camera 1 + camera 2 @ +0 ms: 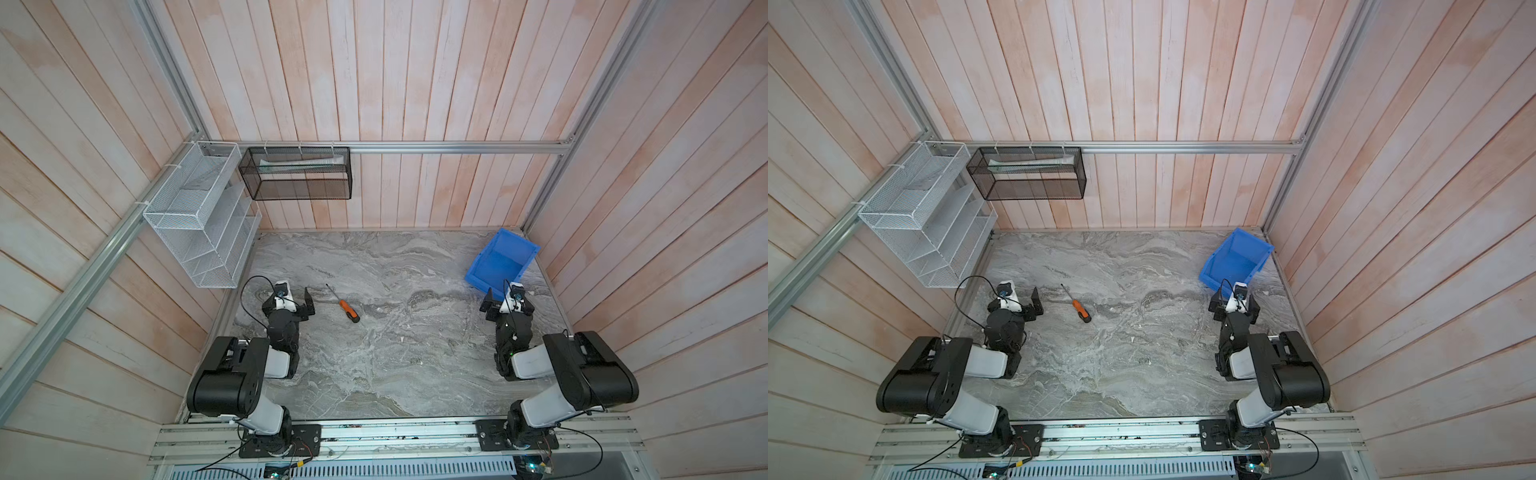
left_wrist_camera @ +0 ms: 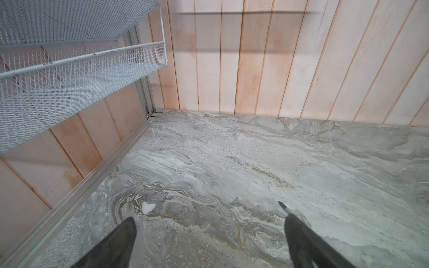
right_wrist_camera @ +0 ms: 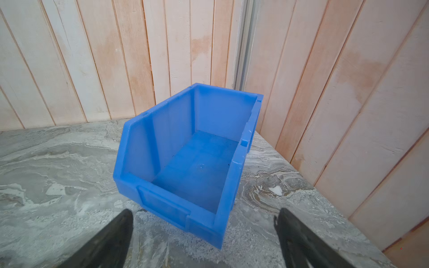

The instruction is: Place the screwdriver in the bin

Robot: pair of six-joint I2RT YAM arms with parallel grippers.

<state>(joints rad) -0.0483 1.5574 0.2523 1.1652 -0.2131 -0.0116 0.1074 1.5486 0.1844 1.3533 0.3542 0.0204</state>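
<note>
The screwdriver [image 1: 348, 311] [image 1: 1080, 309], with an orange handle and a thin dark shaft, lies flat on the marble table [image 1: 395, 353] left of centre. My left gripper [image 1: 291, 300] [image 1: 1016, 300] [image 2: 210, 219] rests just left of it, open and empty. In the left wrist view only the shaft tip [image 2: 283, 206] shows, beside one finger. The blue bin [image 1: 478, 270] [image 1: 1214, 266] [image 3: 144, 148] stands at the far right corner, empty, its low front lip facing my right gripper [image 1: 509, 300] [image 1: 1234, 301] [image 3: 203, 212]. That gripper sits just short of the lip, open and holding nothing.
A white wire-mesh rack [image 1: 195, 224] [image 2: 69, 69] hangs on the left wall above the left arm. A black mesh basket [image 1: 297, 174] hangs on the back wall. Wooden plank walls close in the table on three sides.
</note>
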